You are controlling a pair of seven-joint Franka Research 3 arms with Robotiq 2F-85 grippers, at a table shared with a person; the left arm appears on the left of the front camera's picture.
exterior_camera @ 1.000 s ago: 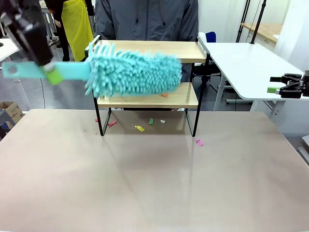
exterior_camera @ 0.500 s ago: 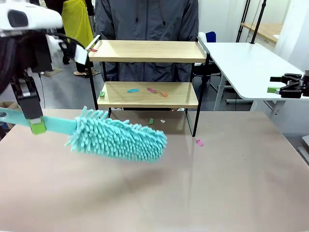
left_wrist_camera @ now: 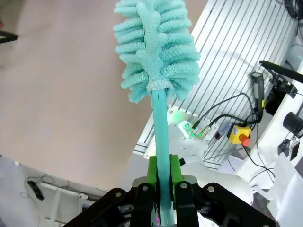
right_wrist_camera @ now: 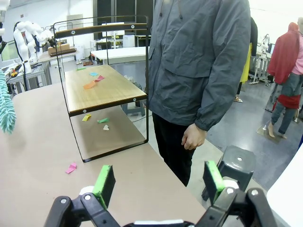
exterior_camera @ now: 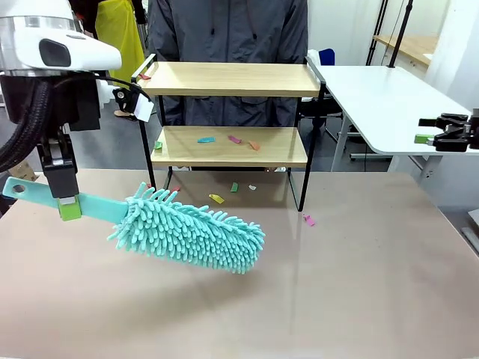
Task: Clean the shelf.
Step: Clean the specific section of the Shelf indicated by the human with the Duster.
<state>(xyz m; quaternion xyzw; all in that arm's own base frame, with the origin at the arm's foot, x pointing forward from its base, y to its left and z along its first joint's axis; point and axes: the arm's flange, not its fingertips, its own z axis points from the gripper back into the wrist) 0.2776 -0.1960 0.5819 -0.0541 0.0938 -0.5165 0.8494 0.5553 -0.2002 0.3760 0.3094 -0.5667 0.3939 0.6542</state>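
Risks first.
1. Long lever. The left gripper (exterior_camera: pixel 69 207) clamps the duster (exterior_camera: pixel 187 235) far out on the flat handle (left_wrist_camera: pixel 160 118), with the whole fluffy head hanging off to 1 side of the hand. Any snag on the head could twist the handle in the pads.
2. Snag on the frame. The shelf (exterior_camera: pixel 224 78) stands beyond the hand, on the person's side of the table (exterior_camera: pixel 359 284) and above the level of the head. A sweep along the lower board has to pass between thin black uprights and raised side rails. The rack looks light, so a catch there would probably shove or tip it.
3. Scatter. At least 3 paper scraps (exterior_camera: pixel 206 139) lie on the lower board, and 1 small piece sits at the end of the top board nearest the hand. A fast pass could flick them off the back toward the person (exterior_camera: pixel 224 30). More bits already lie on the table under the rack.

Pose. The left forearm hangs vertically, fingers pointing down, green pads pressed on both faces of the handle. The duster slopes gently downward away from the hand. The head hangs clear of the table. The right gripper (right_wrist_camera: pixel 158 182) is parked well away, beyond the shelf's far end, jaws wide apart and empty.
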